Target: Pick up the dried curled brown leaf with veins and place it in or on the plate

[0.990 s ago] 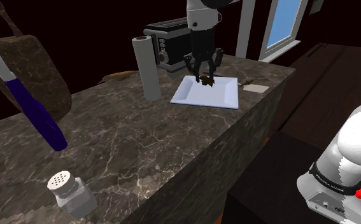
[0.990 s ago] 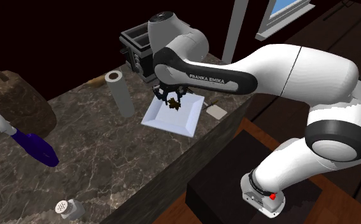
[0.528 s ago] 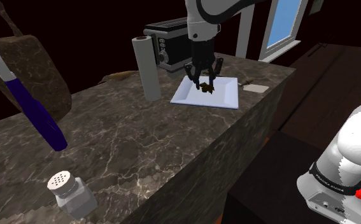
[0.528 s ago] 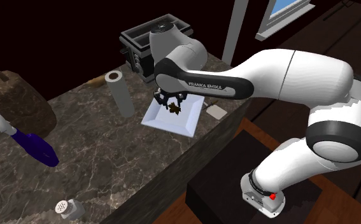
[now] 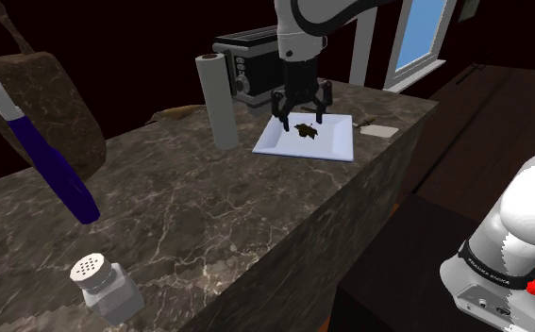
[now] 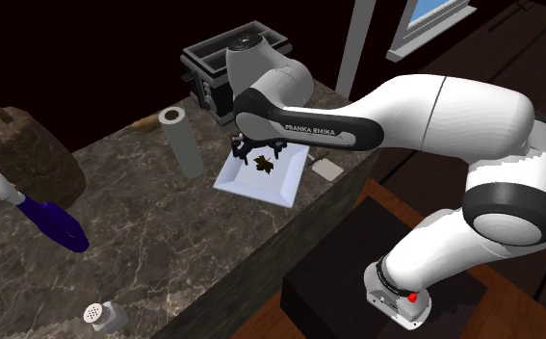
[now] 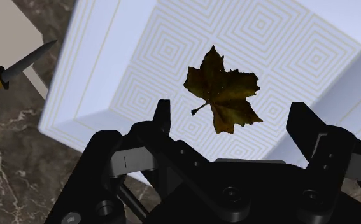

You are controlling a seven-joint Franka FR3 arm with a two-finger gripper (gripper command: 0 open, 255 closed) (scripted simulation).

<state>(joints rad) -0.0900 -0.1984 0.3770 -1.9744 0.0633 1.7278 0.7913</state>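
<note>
Moved: fingers (image 7: 162,118) let go since half a second back, and the leaf (image 7: 223,95) dropped flat.
Fingers: spread wide, empty, either side of the leaf, not touching it.
Leaf: mid-plate (image 7: 287,51) on the counter (image 5: 208,217); paper roll (image 5: 220,99) at the plate's 9 o'clock in the shoulder view.
Risk: my guess, a finger snags the stem on lift-off and flicks it out.
Writing: "FRANKA EMIKA" on the arm (image 6: 434,106).

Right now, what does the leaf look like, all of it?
The leaf is brown with olive patches, pointed lobes, thin veins and a short stalk. It lies near the middle of the white square plate, touching only the plate. The open hand hangs above it, spread wide and not touching it.
</note>
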